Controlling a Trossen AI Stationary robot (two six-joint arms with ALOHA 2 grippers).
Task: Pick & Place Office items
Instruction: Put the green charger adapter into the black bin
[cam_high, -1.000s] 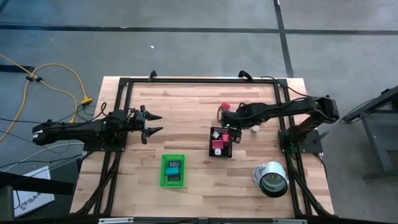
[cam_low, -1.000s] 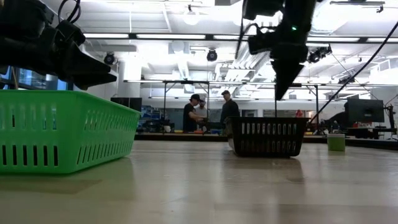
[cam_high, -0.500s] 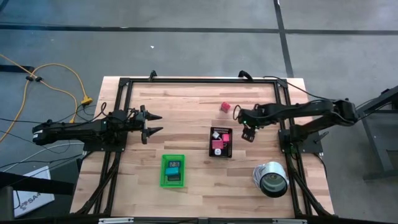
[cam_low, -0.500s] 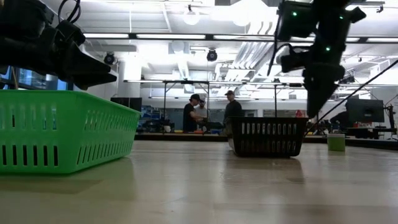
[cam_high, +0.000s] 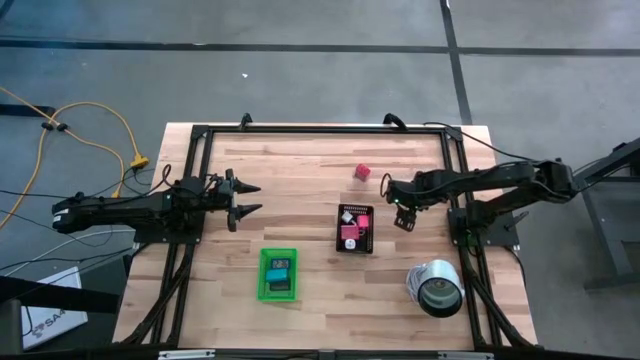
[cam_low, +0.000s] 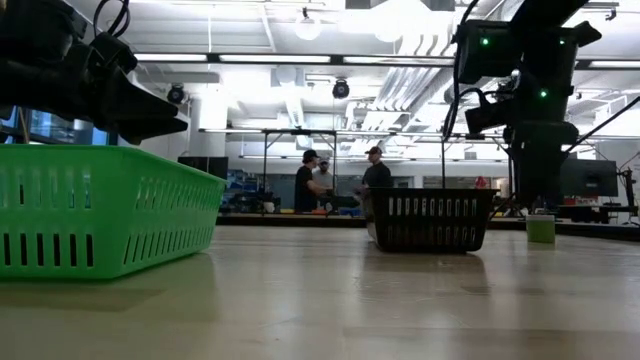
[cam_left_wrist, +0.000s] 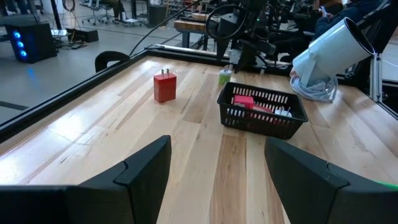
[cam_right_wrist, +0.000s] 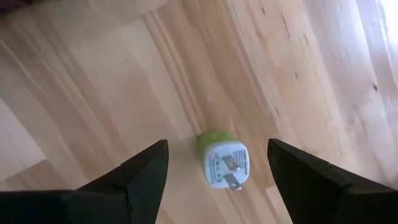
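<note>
Green-edged plug (cam_right_wrist: 222, 161) beneath right end effector (cam_right_wrist: 217, 163) (fingers spread, empty-handed)

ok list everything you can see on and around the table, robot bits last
black tray: one, table centre-right, holding pink, red and white pieces
green tray: one, bright green, near front-centre, teal and black pieces inside
red plug block: one, alone on the wood toward the back
green-and-white plug: one, on the wood under the right gripper
silver can: one, lying front right
people: at least three, in the room behind
yellow cable: one, floor at left
left gripper: jaws open, waiting at left
right gripper: jaws open, over the plug
</note>
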